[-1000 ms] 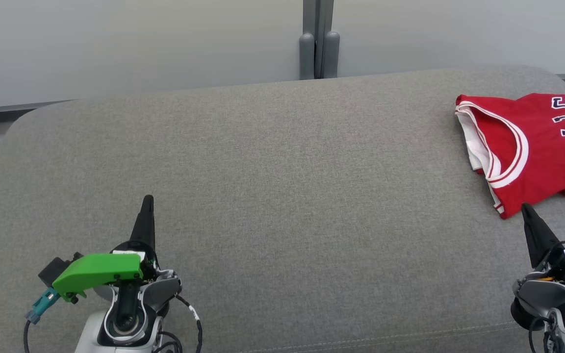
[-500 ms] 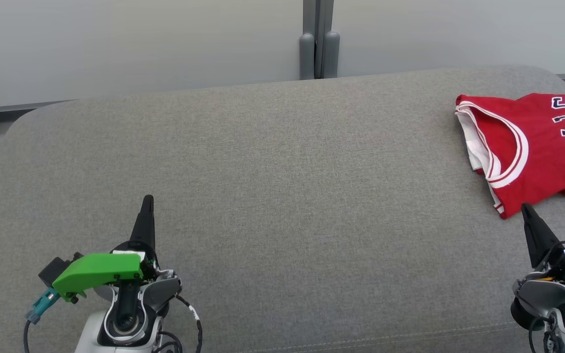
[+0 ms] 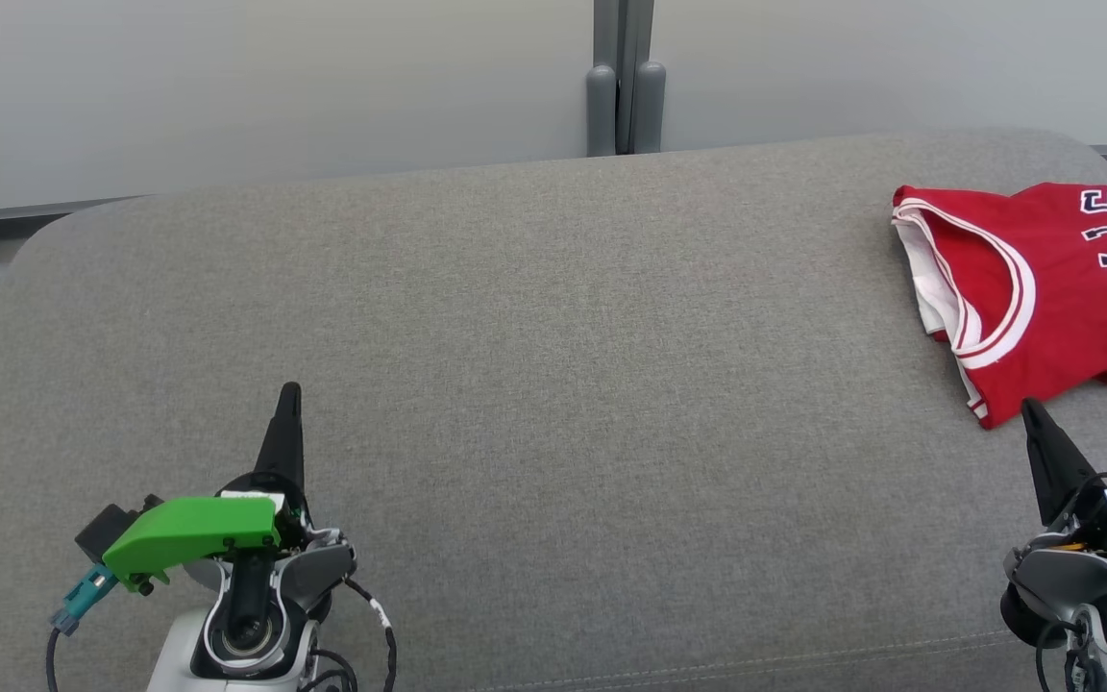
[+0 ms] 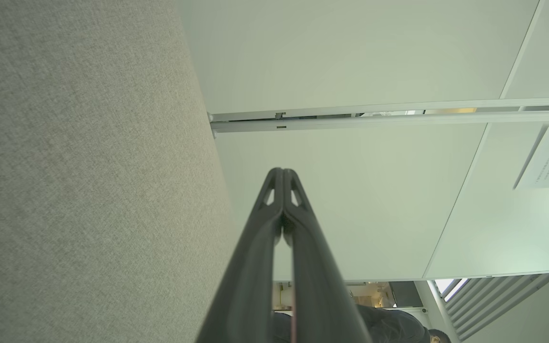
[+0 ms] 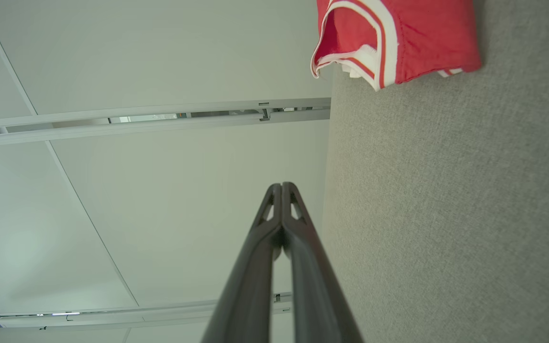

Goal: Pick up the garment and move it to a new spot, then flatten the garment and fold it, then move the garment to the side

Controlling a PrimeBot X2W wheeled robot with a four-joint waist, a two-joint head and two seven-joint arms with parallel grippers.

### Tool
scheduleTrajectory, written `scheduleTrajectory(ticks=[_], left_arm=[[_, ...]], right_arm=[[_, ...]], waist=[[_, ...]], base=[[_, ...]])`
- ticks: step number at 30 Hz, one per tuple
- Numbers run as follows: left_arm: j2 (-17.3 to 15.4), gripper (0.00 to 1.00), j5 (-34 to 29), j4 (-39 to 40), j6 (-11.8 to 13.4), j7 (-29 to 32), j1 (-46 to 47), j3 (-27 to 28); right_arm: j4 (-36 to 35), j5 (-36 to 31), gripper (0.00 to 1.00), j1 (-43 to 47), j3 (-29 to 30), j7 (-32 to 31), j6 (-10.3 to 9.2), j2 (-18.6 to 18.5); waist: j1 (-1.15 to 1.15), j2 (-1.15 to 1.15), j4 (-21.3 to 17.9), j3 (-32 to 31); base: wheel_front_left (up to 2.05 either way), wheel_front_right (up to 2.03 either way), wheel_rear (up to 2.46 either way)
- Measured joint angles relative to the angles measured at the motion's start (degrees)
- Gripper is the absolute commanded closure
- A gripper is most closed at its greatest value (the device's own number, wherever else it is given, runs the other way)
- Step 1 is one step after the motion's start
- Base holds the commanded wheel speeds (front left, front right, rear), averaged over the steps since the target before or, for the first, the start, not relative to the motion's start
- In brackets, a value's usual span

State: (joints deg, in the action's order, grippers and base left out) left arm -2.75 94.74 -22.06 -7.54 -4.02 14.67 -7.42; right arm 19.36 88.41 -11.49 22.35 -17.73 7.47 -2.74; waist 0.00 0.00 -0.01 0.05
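The garment (image 3: 1044, 284) is a red jersey with white trim and dark lettering, folded at the far right of the grey cushioned surface (image 3: 534, 384) and running past the head view's right edge. Its trimmed corner (image 5: 389, 38) shows at the top of the right wrist view. My right gripper (image 3: 1029, 408) stands shut and empty just in front of the jersey's near corner, its fingers (image 5: 281, 188) pressed together. My left gripper (image 3: 290, 389) is shut and empty at the lower left, far from the jersey, its two fingers (image 4: 281, 174) closed tip to tip.
Pale partition walls (image 3: 275, 86) stand behind the surface, with a grey post (image 3: 623, 96) at the seam between them. The surface's rounded edges fall away at the back left (image 3: 44, 240) and right. A green part (image 3: 188, 533) sits on my left wrist.
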Motion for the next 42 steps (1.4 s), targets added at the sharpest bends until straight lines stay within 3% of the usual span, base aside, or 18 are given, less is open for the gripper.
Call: scheduleTrajectory(ticks=[42], left_arm=[[0.01, 1.0, 0.0, 0.0, 0.0, 0.0, 0.0, 0.0]], right_arm=[[0.0, 0.0, 1.0, 0.0, 0.0, 0.0, 0.0, 0.0]], waist=[[0.0, 0.0, 0.0, 0.0]], base=[[0.0, 0.0, 0.0]])
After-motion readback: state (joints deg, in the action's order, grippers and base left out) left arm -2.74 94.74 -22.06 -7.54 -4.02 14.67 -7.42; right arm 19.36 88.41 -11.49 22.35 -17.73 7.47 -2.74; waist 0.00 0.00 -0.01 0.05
